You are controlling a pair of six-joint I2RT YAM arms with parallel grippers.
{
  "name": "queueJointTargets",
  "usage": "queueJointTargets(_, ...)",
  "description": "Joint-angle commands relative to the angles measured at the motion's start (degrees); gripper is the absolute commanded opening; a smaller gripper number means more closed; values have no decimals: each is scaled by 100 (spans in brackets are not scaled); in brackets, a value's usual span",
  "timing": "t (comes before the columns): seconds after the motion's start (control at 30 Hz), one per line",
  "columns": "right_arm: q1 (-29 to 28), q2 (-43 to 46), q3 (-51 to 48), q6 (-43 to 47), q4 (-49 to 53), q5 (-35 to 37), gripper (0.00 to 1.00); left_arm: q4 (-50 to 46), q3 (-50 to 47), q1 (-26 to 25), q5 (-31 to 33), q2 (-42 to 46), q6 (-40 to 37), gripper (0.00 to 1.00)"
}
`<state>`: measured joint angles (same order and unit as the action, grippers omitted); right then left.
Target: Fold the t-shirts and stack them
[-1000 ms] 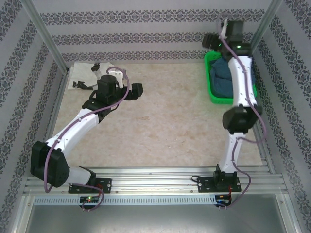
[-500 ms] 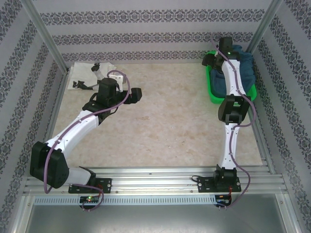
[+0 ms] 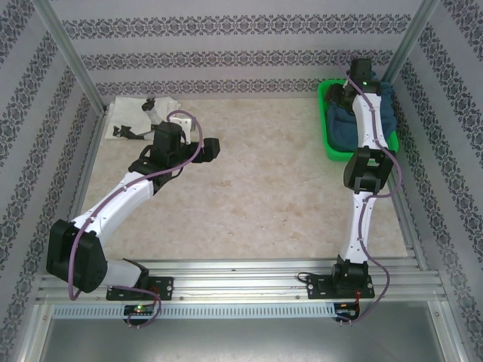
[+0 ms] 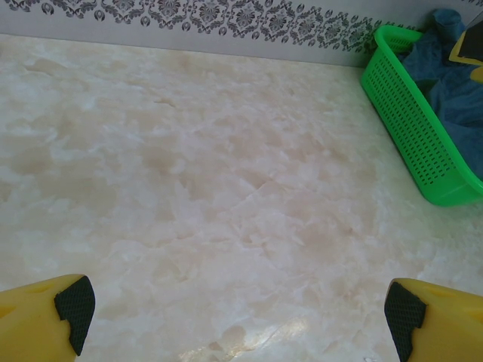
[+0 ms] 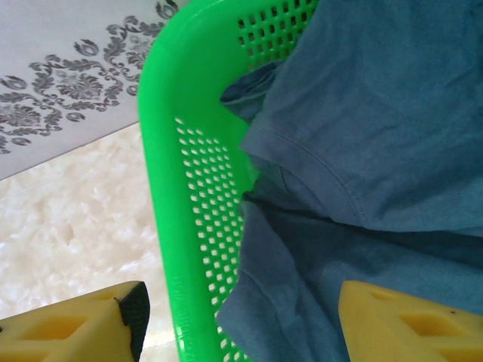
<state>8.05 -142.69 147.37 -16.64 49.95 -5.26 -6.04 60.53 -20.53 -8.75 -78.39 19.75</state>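
**Op:** Grippers, quick?
**Ann:** Your right gripper (image 5: 241, 324) hangs over the green basket (image 5: 162, 151), fingers apart, nothing clamped. Your left gripper (image 4: 238, 320) is spread wide over bare table (image 4: 189, 188), empty.

**Op:** Shirts?
**Ann:** The blue shirt (image 5: 362, 113) is bunched in the basket, at the far-right corner. The white shirt (image 3: 139, 113) lies at the far-left corner, just beyond your left arm (image 3: 128, 188).

**Op:** What can bite me?
**Ann:** In the right wrist view, 1 finger looks to be outside the basket wall and 1 over the cloth. Pinch like that and you probably trap plastic with fabric, so the basket lifts too. A hem could also snag in the mesh. Or you grab 1 layer and the rest drags on the rim.

**Op:** Room?
**Ann:** It's tight there. The basket sits near the back wall (image 3: 226, 45) and the right frame post (image 3: 411, 38), so draw the shirt toward the arm bases and left. The middle of the table is open between your 2 arms, good for spreading. Stay off the white shirt and the table's right edge.
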Motion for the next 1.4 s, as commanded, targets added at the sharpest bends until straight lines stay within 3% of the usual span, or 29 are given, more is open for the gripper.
queueJointTargets(0.0,21,-269,56,-85,126,-28,67,-19,-6,-5,84,-23,-112,100)
queueJointTargets(0.2,28,-438,78,-141,6,-184,63,6,-37,-9,102,4,-128,100)
queueJointTargets(0.4,30,-715,564,-138,361,-40,42,-36,-83,-3,128,36,-147,100)
queueJointTargets(0.47,30,-699,547,-120,389,-57,28,-4,-134,-8,133,66,-153,100)
queueJointTargets(0.53,30,-616,563,-158,456,-57,0,22,-175,-4,144,112,-138,100)
queueJointTargets(0.6,-15,-206,423,-172,382,-193,0,25,-185,-8,129,170,-129,100)
queueJointTargets(0.73,-499,1441,-377,240,-598,185,0,126,-144,-8,79,257,-78,100)
queueJointTargets(0.97,-1455,3040,589,614,-334,286,0,602,172,-15,-401,476,125,100)
queueJointTargets(1.2,-2930,4267,796,543,-718,-235,0,531,964,-73,-790,960,218,100)
queueJointTargets(1.37,-3495,4526,616,164,-697,-297,0,274,1106,-76,-1019,1472,290,100)
